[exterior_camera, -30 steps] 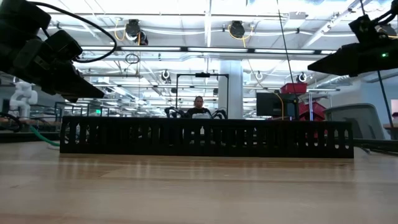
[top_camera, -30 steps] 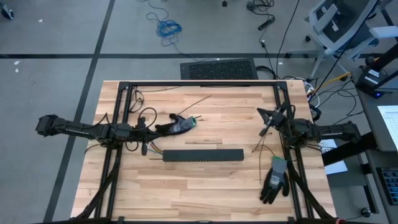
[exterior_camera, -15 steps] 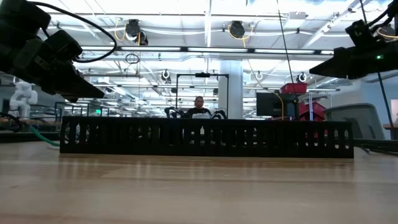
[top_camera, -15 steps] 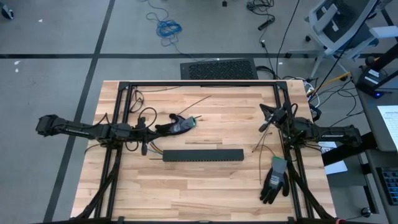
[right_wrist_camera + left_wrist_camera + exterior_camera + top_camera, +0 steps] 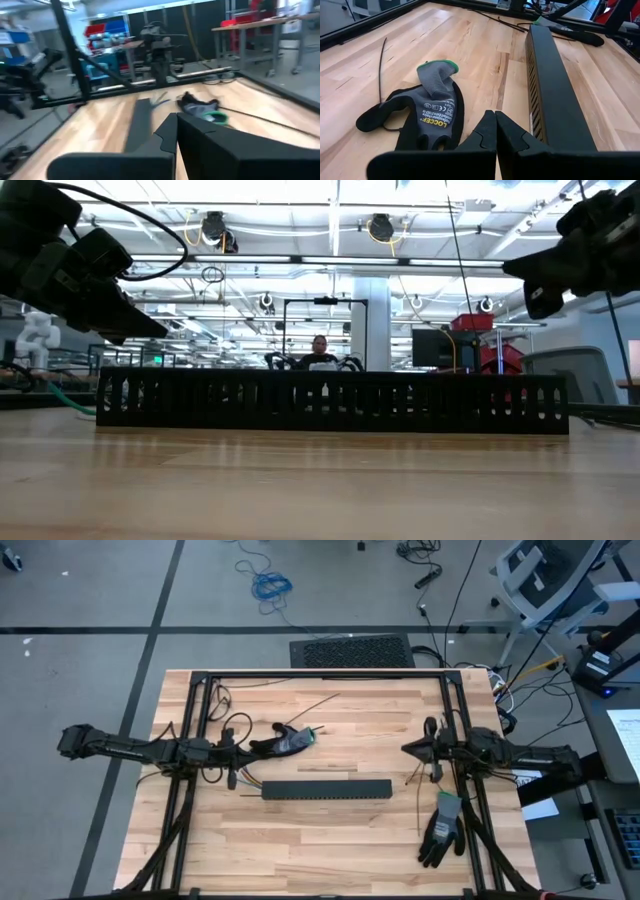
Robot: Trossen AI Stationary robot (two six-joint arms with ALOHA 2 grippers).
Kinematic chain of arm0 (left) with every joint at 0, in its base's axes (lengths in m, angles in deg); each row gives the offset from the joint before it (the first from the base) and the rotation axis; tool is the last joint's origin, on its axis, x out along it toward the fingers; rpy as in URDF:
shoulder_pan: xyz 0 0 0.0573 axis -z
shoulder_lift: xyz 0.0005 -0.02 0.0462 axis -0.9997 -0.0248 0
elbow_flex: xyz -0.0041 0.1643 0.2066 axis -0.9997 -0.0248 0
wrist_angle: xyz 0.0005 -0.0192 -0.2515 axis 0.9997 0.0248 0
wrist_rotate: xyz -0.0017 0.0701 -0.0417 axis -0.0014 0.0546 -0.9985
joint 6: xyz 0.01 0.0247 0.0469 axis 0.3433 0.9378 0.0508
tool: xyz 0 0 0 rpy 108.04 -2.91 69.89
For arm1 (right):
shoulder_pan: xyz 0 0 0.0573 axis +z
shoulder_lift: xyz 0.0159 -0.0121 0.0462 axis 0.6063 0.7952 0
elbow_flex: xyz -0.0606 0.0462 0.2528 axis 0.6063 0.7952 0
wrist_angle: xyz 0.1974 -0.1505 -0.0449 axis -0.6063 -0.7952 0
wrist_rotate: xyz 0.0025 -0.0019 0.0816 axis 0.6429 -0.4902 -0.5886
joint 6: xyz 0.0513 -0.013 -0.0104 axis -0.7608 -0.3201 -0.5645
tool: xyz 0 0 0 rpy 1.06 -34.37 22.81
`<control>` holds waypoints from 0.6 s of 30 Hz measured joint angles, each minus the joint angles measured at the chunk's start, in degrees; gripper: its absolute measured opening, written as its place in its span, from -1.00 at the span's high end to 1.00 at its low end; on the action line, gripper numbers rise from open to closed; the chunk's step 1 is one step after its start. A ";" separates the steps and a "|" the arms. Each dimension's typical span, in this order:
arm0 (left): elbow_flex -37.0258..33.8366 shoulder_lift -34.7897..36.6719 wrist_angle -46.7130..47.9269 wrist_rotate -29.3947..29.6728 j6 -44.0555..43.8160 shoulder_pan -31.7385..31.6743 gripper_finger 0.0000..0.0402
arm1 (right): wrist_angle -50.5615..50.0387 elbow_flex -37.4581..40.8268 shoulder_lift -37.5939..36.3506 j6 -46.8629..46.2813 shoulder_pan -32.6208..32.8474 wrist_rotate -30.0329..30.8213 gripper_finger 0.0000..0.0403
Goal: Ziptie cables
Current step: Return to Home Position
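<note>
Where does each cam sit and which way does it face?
High: overhead, straight down on table; left arm and right arm show.
Low: table height, level across at duct; arms in upper corners.
Left wrist: past shut left fingers to glove, duct.
Right wrist: past shut right fingers along duct.
All four share the duct.

Premises: a robotics lab in an open workshop hall. Evidence: a wooden tabletop (image 5: 330,830) in a black frame (image 5: 320,674), a blue cable (image 5: 270,585) loose on the grey floor (image 5: 90,590), an office chair (image 5: 550,580), ceiling lamps (image 5: 380,227), blue bins (image 5: 107,26), a bench (image 5: 250,25) and a seated person (image 5: 320,352).
</note>
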 joint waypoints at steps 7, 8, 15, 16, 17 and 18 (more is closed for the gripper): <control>0.00 0.00 0.11 -0.02 0.00 0.01 1.00 | 0.21 -0.01 0.00 -6.87 3.20 -0.52 1.00; 0.00 0.00 0.11 -0.02 0.02 0.01 1.00 | 0.24 0.01 0.07 -7.22 3.30 -0.77 1.00; 0.00 0.00 0.12 -0.02 0.10 0.01 1.00 | 0.25 -0.01 0.46 -7.51 3.37 -0.58 1.00; 0.00 0.00 0.12 -0.02 0.11 0.01 1.00 | 0.27 -0.01 0.46 -7.51 3.37 -0.57 1.00; 0.00 0.00 0.13 -0.02 0.11 0.01 1.00 | 0.33 -0.01 0.46 -7.51 3.39 -0.59 1.00; 0.00 0.00 0.14 -0.02 0.11 0.01 1.00 | 0.33 -0.01 0.46 -7.51 3.37 -0.59 1.00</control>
